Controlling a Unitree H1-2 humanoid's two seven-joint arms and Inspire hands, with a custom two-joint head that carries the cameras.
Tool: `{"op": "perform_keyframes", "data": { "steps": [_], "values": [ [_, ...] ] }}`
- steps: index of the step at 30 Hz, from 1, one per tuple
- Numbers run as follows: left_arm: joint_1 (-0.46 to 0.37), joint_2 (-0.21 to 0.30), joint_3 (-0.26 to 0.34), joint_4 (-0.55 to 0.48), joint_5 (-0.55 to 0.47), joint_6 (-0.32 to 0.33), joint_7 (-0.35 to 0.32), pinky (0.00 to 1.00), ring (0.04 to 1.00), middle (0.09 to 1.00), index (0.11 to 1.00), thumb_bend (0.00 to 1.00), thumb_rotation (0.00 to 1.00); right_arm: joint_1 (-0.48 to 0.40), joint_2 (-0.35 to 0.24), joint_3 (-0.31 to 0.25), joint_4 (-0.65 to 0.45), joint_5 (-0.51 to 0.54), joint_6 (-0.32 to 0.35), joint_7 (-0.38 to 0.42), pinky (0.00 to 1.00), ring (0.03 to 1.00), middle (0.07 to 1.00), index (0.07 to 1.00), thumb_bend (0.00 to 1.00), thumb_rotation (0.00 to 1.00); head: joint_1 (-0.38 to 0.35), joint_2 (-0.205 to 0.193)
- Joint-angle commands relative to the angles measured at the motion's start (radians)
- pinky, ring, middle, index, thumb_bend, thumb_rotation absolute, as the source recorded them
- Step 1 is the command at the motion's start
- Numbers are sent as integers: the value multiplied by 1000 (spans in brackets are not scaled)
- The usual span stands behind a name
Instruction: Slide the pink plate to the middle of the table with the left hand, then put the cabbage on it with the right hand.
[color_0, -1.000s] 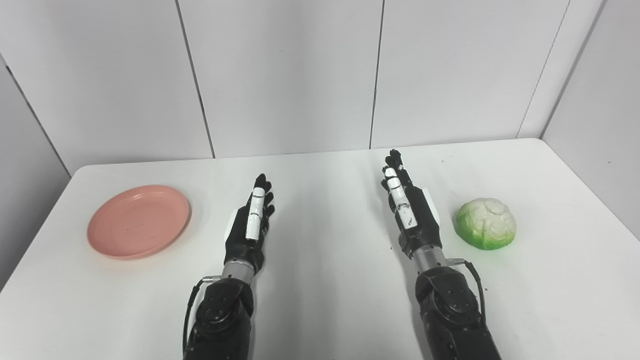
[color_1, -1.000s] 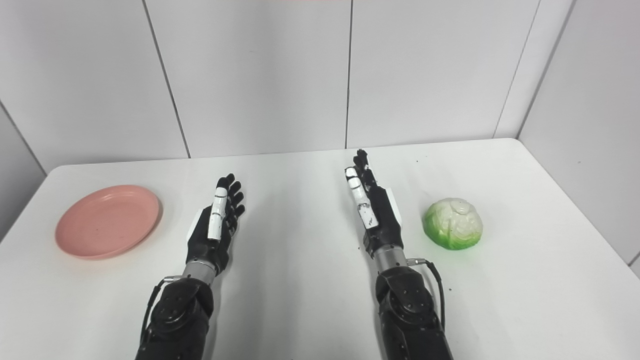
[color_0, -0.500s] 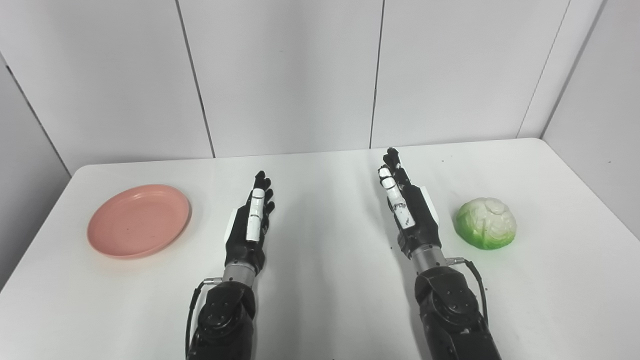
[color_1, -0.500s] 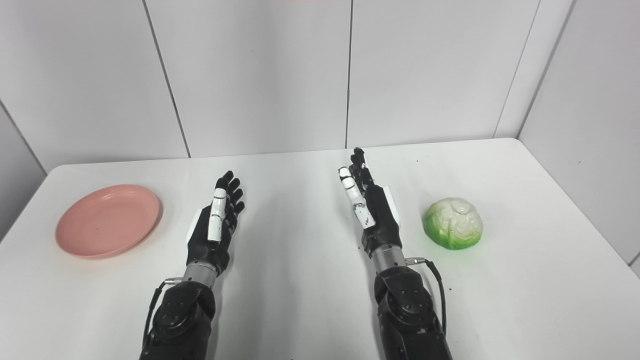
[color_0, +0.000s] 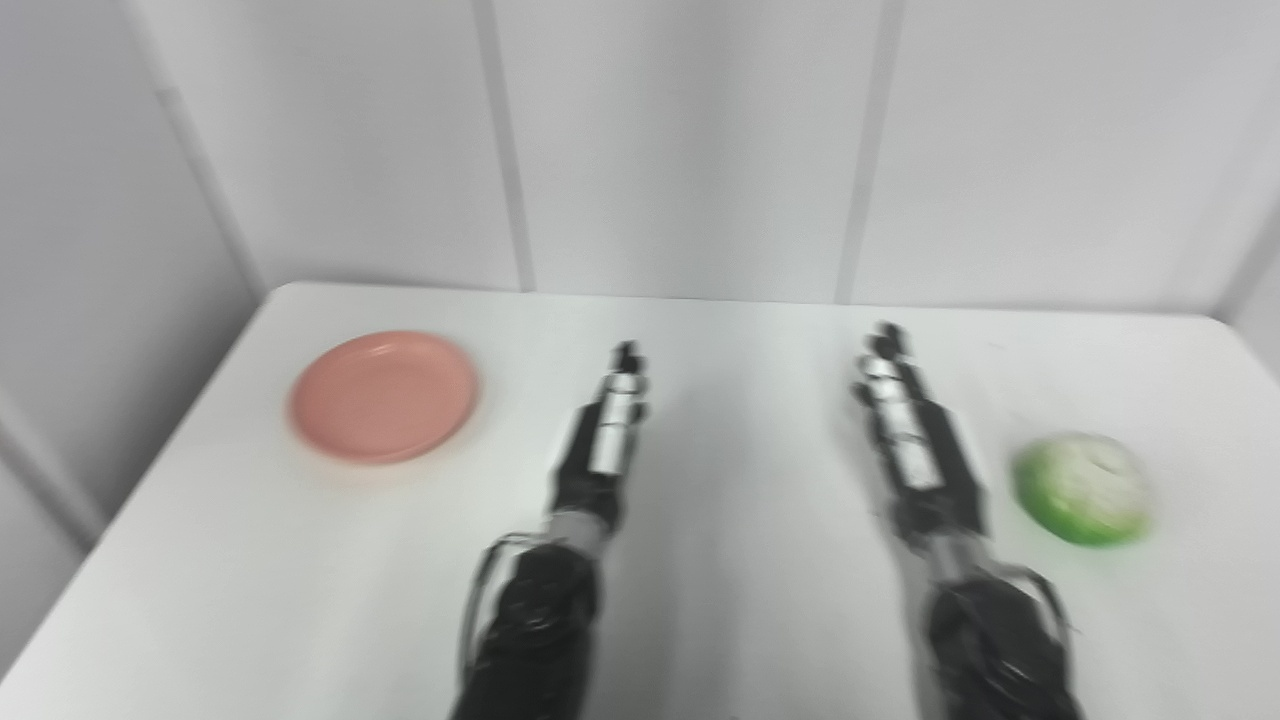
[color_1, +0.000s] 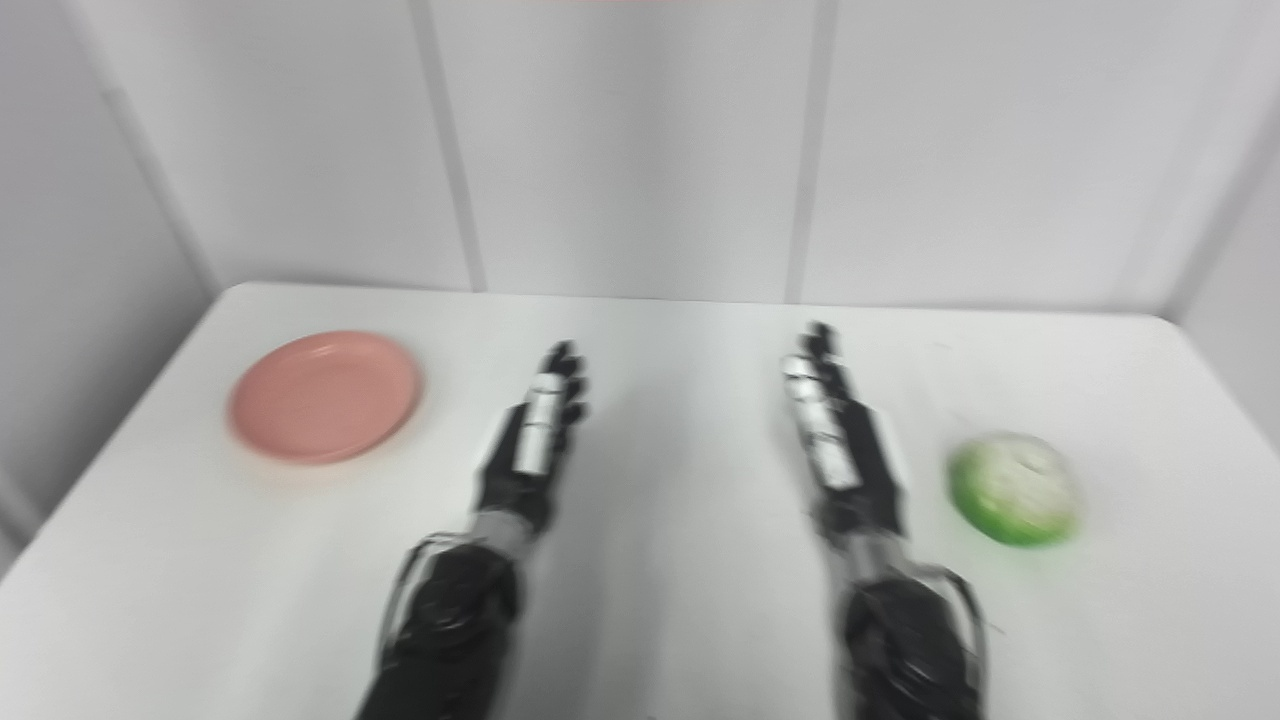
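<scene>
White worktop (color_0: 300, 560) seen from the head cameras; both views are motion-blurred, so fine detail is lost. The plate (color_0: 384, 396), pink and round, lies flat on the left part of the worktop, near its back edge and well apart from either hand. The cabbage (color_0: 1082, 488), green at the base and pale on top, sits on the right part of the worktop, just beside the right hand but not touching it. The left hand (color_0: 603, 440) lies between the plate and the middle of the worktop, its fingers (color_0: 624, 372) stretched straight forward, side by side, holding nothing. The right hand (color_0: 915, 440) lies between the middle and the cabbage, fingers (color_0: 884, 350) likewise extended forward and empty. Both forearms enter from the bottom edge and run roughly parallel. Whether the palms rest on the surface or hover over it cannot be told through the blur. Plain white wall panels (color_0: 680, 140) stand behind the worktop.
</scene>
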Motion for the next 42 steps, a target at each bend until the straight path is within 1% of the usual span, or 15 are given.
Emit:
{"op": "perform_keyframes", "data": {
  "steps": [1,3,5,6,8,9,11,14,16,21,25,28,33,37,42],
  "values": [
    [-86,-1,13,-19,-10,-6,-1,1000,1000,1000,1000,676,1000,-25,-19,-20,-26,22,4,10,1000,1000,1000,1000,616,747,13,-6],
    [-116,18,26,-14,-28,-11,-18,1000,1000,1000,1000,656,1000,-27,-31,-28,-9,15,-16,8,1000,1000,1000,1000,660,737,53,-27],
    [-139,50,41,-22,-52,-18,-46,1000,1000,1000,1000,621,1000,-24,-37,-36,-4,12,-31,6,1000,1000,1000,1000,638,734,81,-44],
    [-148,69,50,-35,-66,1,-61,1000,1000,1000,1000,614,1000,-23,-38,-40,0,18,-36,9,1000,1000,1000,1000,606,736,101,-59],
    [-171,111,65,-54,-66,47,-68,1000,1000,1000,1000,626,1000,-22,-38,-45,5,32,-38,18,1000,1000,1000,1000,587,737,115,-73],
    [-184,131,71,-61,-57,70,-64,1000,1000,1000,1000,689,1000,-21,-38,-47,6,38,-39,22,1000,1000,1000,1000,566,730,115,-73],
    [-211,168,93,-62,-52,95,-46,1000,1000,1000,1000,747,1000,-20,-33,-53,4,53,-35,23,1000,1000,1000,1000,540,710,123,-83],
    [-236,246,117,-55,-29,81,-44,1000,1000,1000,991,754,1000,-18,-44,-42,-7,38,-32,24,1000,1000,1000,1000,496,752,125,-90],
    [-245,273,135,-46,-32,75,-38,1000,1000,1000,974,749,1000,-19,-44,-40,-8,40,-29,25,1000,1000,1000,1000,479,753,118,-99],
    [-263,368,208,20,-51,8,-29,1000,1000,971,953,765,1000,-8,-35,-34,-31,29,-11,13,1000,1000,1000,1000,510,742,111,-103],
    [-273,424,244,59,-43,-8,-7,982,945,908,890,790,1000,-5,-26,-38,-39,46,-5,11,1000,1000,1000,1000,522,688,114,-106],
    [-274,459,262,82,-40,-17,4,942,909,886,878,796,1000,-4,-28,-32,-37,34,-16,11,1000,1000,1000,1000,503,698,115,-110],
    [-272,523,296,152,-88,-62,-44,958,852,831,860,770,1000,-4,-24,-33,-39,46,-13,16,1000,1000,1000,1000,503,710,118,-114],
    [-273,570,319,245,-107,-135,-57,885,833,832,834,778,1000,0,-19,-33,-50,44,-1,6,1000,1000,1000,1000,483,718,118,-113],
    [-273,607,340,343,-124,-203,-69,866,831,822,831,801,1000,2,-23,-28,-55,27,-5,1,1000,1000,1000,1000,495,727,123,-110]
  ]
}}
